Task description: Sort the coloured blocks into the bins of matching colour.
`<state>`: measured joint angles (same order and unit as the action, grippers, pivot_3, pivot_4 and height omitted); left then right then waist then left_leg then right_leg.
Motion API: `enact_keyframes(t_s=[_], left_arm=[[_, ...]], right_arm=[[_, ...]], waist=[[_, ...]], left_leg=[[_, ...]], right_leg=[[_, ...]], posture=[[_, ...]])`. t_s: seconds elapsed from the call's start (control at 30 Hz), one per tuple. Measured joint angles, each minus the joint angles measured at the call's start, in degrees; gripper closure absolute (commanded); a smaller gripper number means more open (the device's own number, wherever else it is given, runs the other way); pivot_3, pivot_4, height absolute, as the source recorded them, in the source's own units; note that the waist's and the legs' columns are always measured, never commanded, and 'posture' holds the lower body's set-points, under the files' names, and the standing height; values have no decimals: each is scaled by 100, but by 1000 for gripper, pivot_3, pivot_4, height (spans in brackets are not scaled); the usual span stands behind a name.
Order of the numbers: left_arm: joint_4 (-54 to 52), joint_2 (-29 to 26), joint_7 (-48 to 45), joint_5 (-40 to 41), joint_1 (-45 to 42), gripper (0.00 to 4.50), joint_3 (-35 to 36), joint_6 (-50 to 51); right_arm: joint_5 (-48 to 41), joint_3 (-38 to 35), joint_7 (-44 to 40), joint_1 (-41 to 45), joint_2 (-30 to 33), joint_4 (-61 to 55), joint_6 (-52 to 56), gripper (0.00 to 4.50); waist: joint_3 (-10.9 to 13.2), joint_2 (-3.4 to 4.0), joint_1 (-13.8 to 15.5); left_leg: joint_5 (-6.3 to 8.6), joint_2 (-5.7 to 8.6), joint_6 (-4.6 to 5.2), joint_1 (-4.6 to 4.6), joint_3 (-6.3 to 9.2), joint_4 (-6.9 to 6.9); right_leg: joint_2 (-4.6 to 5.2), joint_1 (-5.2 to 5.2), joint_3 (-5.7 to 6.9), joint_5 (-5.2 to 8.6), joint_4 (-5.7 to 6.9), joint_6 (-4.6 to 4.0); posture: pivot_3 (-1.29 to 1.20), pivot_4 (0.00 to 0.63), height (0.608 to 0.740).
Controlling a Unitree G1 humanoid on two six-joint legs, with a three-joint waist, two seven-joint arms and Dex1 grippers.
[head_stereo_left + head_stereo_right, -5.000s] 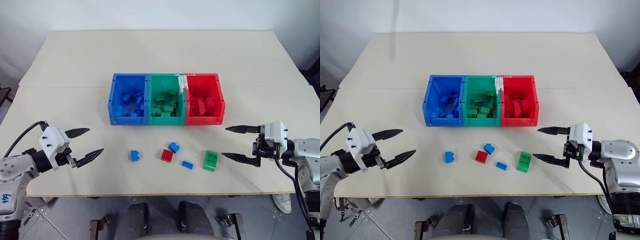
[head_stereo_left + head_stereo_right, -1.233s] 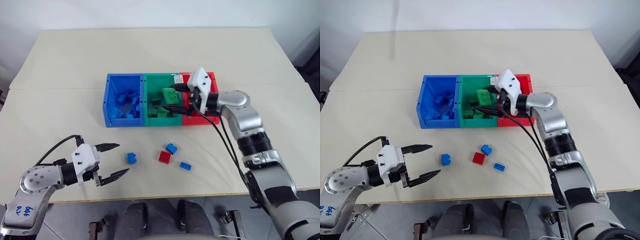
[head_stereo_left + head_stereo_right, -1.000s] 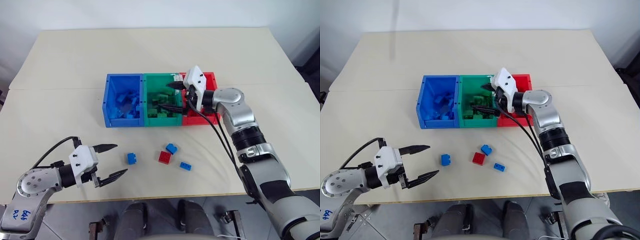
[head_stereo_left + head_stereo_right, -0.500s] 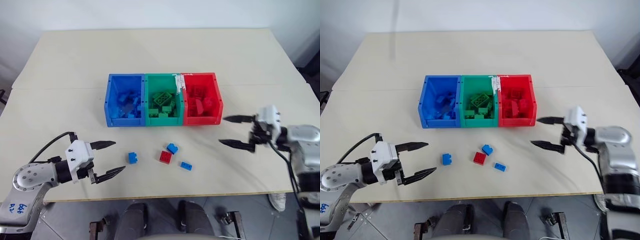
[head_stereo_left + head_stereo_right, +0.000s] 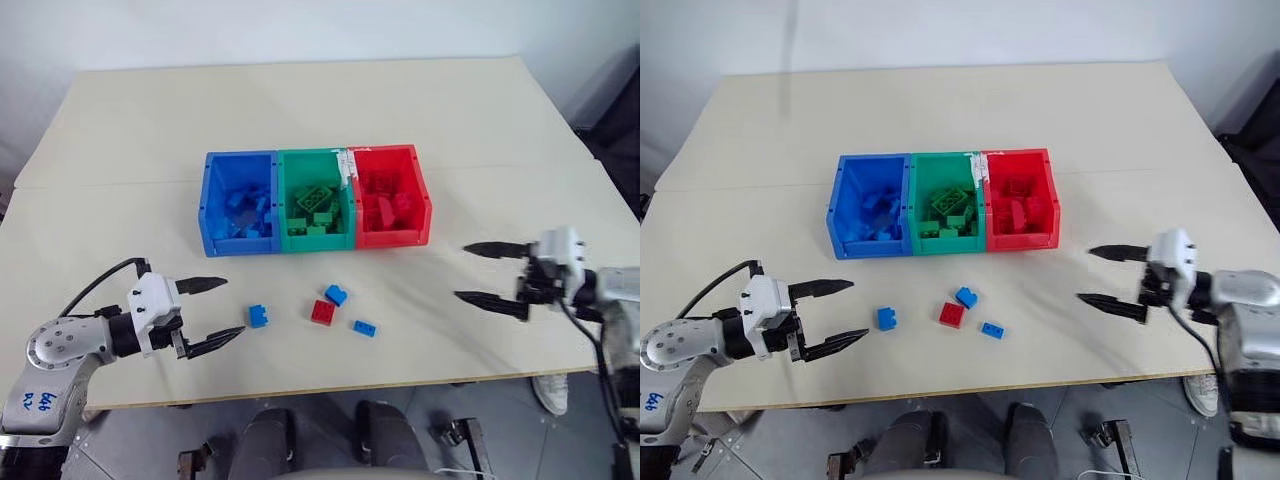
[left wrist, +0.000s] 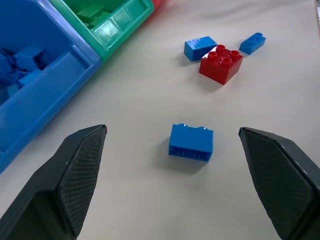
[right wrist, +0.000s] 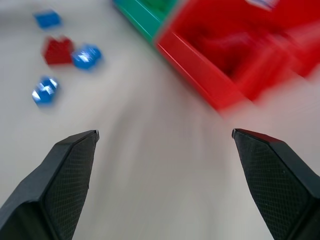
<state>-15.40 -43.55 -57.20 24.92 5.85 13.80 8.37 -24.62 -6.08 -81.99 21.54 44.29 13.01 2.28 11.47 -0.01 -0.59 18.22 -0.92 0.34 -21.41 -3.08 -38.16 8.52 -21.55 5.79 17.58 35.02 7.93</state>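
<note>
Right gripper [image 5: 497, 277] is back at the frame's right edge, jaws apart and empty; a second ago it was over the green bin [image 5: 314, 200]. The big green block [image 5: 316, 195] now lies inside, so green's done. Left gripper [image 5: 213, 313] is open, lower left, lined up on the nearest blue block [image 5: 258, 315]. Red block [image 5: 322, 311] and two other blue blocks [image 5: 336, 294] lie below the bins.

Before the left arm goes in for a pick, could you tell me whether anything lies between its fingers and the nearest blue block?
Nothing visible does. The left gripper is open, and the nearest blue block lies on bare table just ahead of it, apart from the red block and the other blue blocks.
</note>
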Motion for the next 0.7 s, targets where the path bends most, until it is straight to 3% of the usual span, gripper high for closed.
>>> enact_keyframes(t_s=[0.27,0.7], left_arm=[[-469,114,278,-2,530,0,148,48],[-1595,401,814,118,1473,0,257,543]], right_arm=[[718,1496,-161,1379,-842,337,220,34],[1512,2303,-349,1911,-1883,1808,-767,34]], waist=[[-1,-2,51],[-1,-3,20]], left_leg=[[12,4,6,-12,11,0],[21,7,6,-17,11,-6]], right_leg=[[4,-1,7,-1,3,-1],[-1,0,12,-2,0,0]], posture=[[0,150,740],[0,150,740]])
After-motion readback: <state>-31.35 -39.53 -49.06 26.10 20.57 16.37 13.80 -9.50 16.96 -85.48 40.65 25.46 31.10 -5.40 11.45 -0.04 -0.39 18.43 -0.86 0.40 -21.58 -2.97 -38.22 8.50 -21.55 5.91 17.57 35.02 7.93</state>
